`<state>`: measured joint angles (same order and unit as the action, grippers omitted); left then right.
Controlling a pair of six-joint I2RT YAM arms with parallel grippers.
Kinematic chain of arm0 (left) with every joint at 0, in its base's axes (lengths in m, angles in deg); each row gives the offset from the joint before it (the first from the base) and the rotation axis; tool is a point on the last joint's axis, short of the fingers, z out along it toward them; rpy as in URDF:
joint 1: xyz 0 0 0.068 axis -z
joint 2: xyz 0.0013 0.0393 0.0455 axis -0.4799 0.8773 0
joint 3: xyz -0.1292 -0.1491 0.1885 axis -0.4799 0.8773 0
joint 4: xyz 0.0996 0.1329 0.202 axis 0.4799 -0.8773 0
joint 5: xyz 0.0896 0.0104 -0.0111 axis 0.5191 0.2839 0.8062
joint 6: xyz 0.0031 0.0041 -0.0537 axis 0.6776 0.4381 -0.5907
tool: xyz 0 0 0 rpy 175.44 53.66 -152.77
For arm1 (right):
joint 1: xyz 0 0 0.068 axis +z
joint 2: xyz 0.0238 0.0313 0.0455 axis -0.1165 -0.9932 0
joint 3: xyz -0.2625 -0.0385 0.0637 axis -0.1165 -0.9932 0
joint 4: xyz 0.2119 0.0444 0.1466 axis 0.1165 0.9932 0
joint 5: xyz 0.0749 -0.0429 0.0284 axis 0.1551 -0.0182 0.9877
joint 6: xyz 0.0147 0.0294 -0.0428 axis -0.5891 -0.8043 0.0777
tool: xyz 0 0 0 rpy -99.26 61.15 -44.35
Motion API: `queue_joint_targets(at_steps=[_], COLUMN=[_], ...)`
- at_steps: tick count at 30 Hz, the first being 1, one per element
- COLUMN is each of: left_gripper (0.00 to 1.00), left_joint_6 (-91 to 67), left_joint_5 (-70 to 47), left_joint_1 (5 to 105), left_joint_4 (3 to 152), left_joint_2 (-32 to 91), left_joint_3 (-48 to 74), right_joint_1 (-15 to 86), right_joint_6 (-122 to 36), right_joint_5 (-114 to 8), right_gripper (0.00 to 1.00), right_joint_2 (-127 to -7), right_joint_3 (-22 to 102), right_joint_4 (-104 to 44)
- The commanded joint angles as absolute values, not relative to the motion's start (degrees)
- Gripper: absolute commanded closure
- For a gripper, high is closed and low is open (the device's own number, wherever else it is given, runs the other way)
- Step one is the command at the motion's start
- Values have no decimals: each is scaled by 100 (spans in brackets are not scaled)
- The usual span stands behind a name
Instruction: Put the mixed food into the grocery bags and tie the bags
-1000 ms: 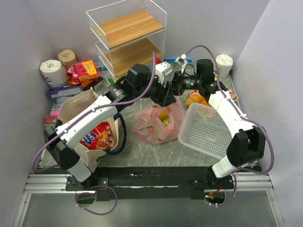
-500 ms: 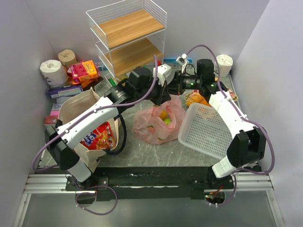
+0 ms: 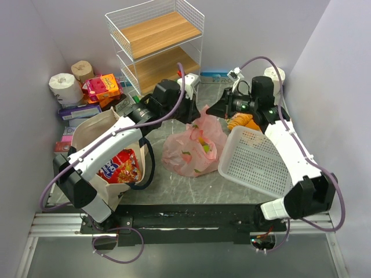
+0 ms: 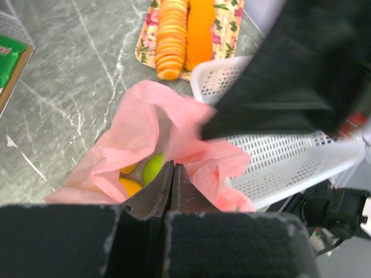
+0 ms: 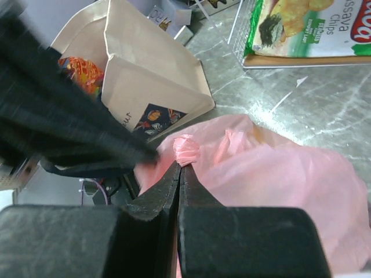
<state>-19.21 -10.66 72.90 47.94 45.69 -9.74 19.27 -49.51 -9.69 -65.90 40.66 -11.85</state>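
Over marbled grey table (image 3: 174,179), crinkly pink bag (image 3: 188,152), right claw (image 5: 181,165) pinching it, left claw (image 4: 173,165) closed.

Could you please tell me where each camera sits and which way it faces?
Top external: above, behind the bases, looking down; both arms show.
Left wrist: on the left arm, facing into the pink bag; shut left end effector shows.
Right wrist: on the right arm, facing the canvas tote; right end effector pinches pink plastic.
All share the pink bag.
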Motion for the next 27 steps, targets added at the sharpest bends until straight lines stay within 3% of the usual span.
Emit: queue_joint_targets(at_steps=[1,10,22,24,25,27], left_gripper=[99,99,99,85,67,48], left_joint_6=[-2274,-2441,-2574,-2486,-2311,-2117], left_joint_5=[-884,-876,-788,-1059,-1200,-1691], left_joint_1=[7113,7034,6833,6709,6613,6455], left_joint_4=[4855,4644,5030,5275,5390,5723], left_joint_2=[4401,4761,4411,4148,4059,3779], left_joint_3=[-933,-1302,-960,-636,-512,-108], right_joint_1=[1926,2373,2779,2639,2577,2384], right_joint_6=[-4935,-4900,-5005,-5058,-5084,-5145], right_joint_5=[-1200,-1394,-1544,-1281,-1184,-990], right_gripper=[100,100,100,100,100,100], right_joint_2=[-5918,-5232,-5337,-5345,-5372,-5433], right_joint_3=[3828,3256,3009,3018,3044,3097], right_joint_4=[-1309,-1679,-1573,-1573,-1573,-1556])
